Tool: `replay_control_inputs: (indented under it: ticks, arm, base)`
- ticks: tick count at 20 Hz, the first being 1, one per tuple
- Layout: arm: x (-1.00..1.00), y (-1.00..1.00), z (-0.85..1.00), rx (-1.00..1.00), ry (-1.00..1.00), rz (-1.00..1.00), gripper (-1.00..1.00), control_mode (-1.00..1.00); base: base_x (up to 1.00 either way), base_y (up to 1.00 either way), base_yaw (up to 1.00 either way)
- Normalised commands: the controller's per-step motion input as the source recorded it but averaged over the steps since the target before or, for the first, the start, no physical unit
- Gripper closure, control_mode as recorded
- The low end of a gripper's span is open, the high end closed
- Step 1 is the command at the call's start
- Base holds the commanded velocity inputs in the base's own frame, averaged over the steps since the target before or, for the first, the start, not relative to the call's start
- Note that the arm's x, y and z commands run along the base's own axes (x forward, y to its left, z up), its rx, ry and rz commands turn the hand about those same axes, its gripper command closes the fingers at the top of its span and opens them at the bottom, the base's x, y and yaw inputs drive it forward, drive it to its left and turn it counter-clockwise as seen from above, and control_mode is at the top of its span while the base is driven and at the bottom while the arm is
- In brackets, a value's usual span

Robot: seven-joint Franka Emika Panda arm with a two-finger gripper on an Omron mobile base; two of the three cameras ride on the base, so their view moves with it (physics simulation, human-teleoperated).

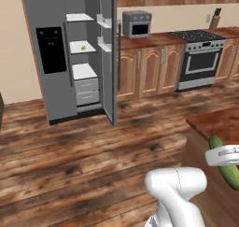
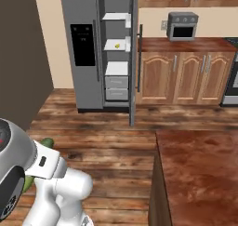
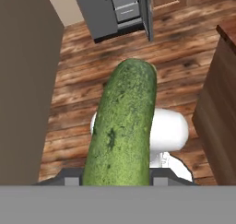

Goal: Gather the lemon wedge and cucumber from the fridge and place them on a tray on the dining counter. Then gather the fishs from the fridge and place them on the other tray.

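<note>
The pincer (image 3: 118, 181) holds the cucumber (image 3: 122, 126) around its middle; its long axis runs crosswise to the pincer, one end toward the fridge (image 3: 106, 8). Beyond it the fridge stands open, with the lemon wedge (image 1: 83, 47) on its middle shelf.

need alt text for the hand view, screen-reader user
A large green cucumber is clamped in the gripper, sticking up the middle of the picture over a wooden floor. Beyond it stands a grey fridge with its door open, and the edge of a wooden counter runs along the right.
</note>
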Motion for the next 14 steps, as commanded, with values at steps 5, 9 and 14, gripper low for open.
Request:
replay_control_inputs:
  ticks: [5, 9, 14]
  arm:
    - [0.00, 0.00, 0.00, 0.00, 0.00, 0.00, 1.00, 1.00]
    - [0.00, 0.00, 0.00, 0.00, 0.00, 0.00, 1.00, 1.00]
    - [0.00, 0.00, 0.00, 0.00, 0.00, 0.00, 1.00, 1.00]
  base:
    - [-1.00, -0.43, 0.00]
    - [-1.00, -0.43, 0.00]
    - [-1.00, -0.45, 0.00]
